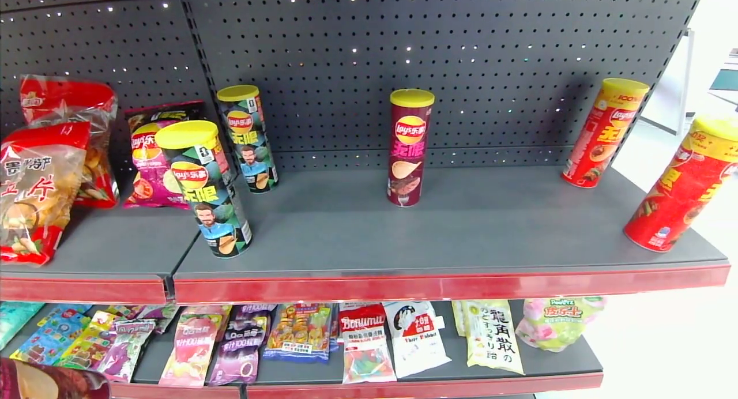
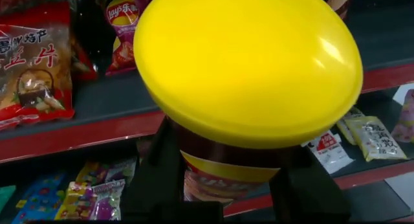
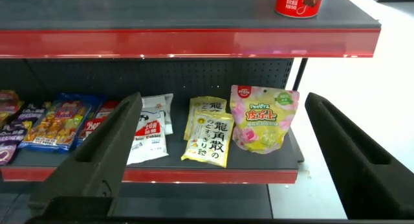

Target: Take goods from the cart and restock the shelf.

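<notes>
Left claw (image 2: pixel 220 191) clamped round a yellow-lidded chip can (image 2: pixel 249 62), held low before the shelf (image 1: pixel 450 283) and its red lip. Standing up there: two green cans (image 1: pixel 202 185) left, maroon can (image 1: pixel 410 147) middle, two red cans (image 1: pixel 605 134) right, snack bags (image 1: pixel 40 185) far left. Right claw (image 3: pixel 226 159) spread wide, gripping nothing, facing the lower pouches (image 3: pixel 262 117).

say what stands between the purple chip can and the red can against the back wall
Nothing: the head view shows bare shelf between the purple can and the red can.
</notes>
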